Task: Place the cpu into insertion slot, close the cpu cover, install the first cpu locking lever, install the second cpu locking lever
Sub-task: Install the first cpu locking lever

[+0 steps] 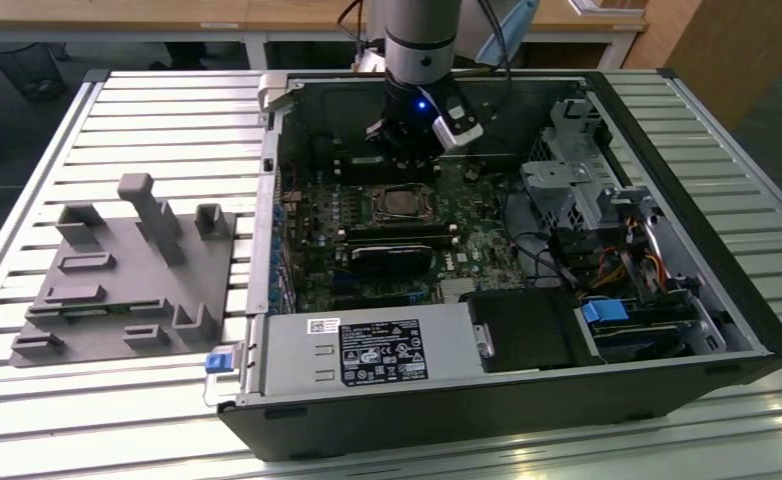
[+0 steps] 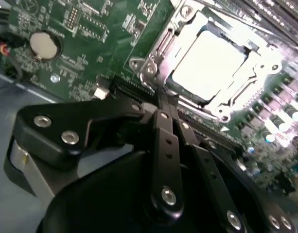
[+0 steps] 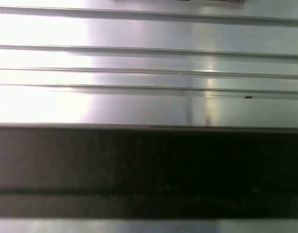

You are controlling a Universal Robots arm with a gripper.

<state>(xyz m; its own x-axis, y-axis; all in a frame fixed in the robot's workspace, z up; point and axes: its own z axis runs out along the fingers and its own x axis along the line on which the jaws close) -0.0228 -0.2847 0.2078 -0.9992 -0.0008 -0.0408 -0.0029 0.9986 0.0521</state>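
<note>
Your gripper (image 2: 164, 99) hung inside an open desktop computer case (image 1: 711, 300) that lay on its side on a slatted metal table (image 1: 124, 100). In the second wrist view its two black fingers (image 2: 166, 145) met at a narrow tip with nothing between them, and that tip sat just beside the near edge of the cpu socket frame.

The cpu (image 2: 207, 60), a flat square chip with a bright silver top, was already seated in the insertion slot (image 2: 153, 68), set into the green motherboard (image 2: 90, 29). The metal cpu cover (image 2: 258, 73) appeared to lie down around the chip, framing it. You could not tell from these views whether either locking lever was latched; the thin metal parts along the frame were too glared to sort out.

In the exterior view the gripper (image 1: 411, 160) stood just behind the socket, with a black part in front of it.

The risks, as a judgement: a closed tip pressing slightly off line could slide off a thin lever and strike the chip top or the small components around the socket. Pushing a lever down while the cover was not fully flat could bind the frame or load the cpu unevenly. The case wall near the arm left little room to swing.
</note>
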